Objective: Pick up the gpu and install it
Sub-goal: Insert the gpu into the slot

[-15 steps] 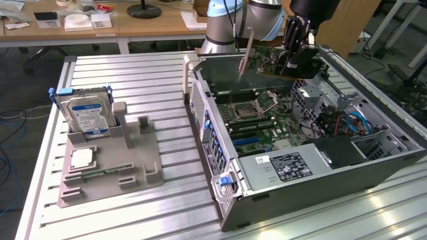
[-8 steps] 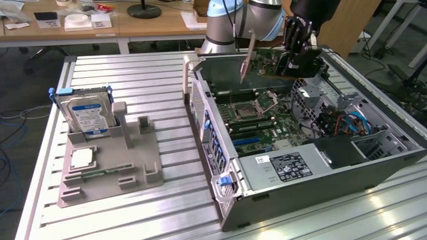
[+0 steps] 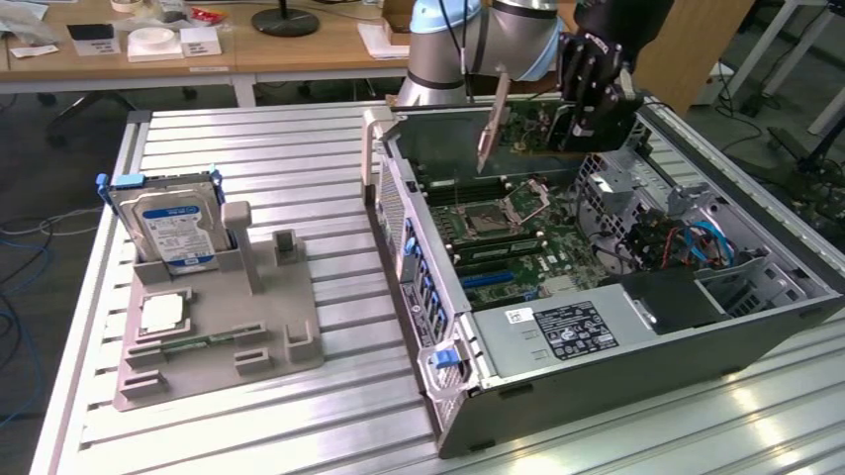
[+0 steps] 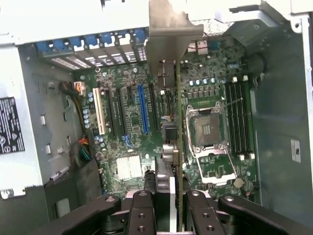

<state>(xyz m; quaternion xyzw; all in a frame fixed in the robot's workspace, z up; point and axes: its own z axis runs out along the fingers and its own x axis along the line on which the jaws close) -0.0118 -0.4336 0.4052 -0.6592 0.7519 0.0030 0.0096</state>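
The claw (image 3: 588,124) (image 4: 171,208) pinches the gpu (image 3: 528,134) (image 4: 177,147), fingers (image 4: 146,210) pressed on both faces. The card is held on edge, in the air, touching nothing else. It hangs over the open pc case (image 3: 383,168). The pale bracket (image 3: 492,119) (image 4: 168,34) is at the end far from the claw, on the exterior view's left of it, toward the case's rear wall

Straight below the claw is the motherboard (image 3: 516,257) (image 4: 132,122). In the wrist view the card's edge runs between two groups:
- on one side the cpu socket (image 3: 496,208) (image 4: 208,129) with its metal frame, just beside the card's line, and the memory slots (image 4: 239,122) beyond it
- on the other side the expansion slots: black ones nearest, then the blue slot (image 4: 143,110), then the white slot (image 4: 100,112)

A row of blue latches (image 4: 98,41) sits along the rear wall, past the bracket. Can't tell which slot the card lines up with

Other things inside the case:
- the power supply (image 3: 568,332) with a black label, well apart from the claw at the case end nearest the exterior camera
- blue and red cables (image 3: 700,242), below the claw and to the exterior view's right, by the drive bay

Outside the case, well apart from the claw on the exterior view's left, a grey parts holder (image 3: 218,346) sits on the slatted metal table (image 3: 264,158). In the holder a hard drive (image 3: 165,228) with a blue-white label stands upright and a small square chip (image 3: 161,312) lies flat
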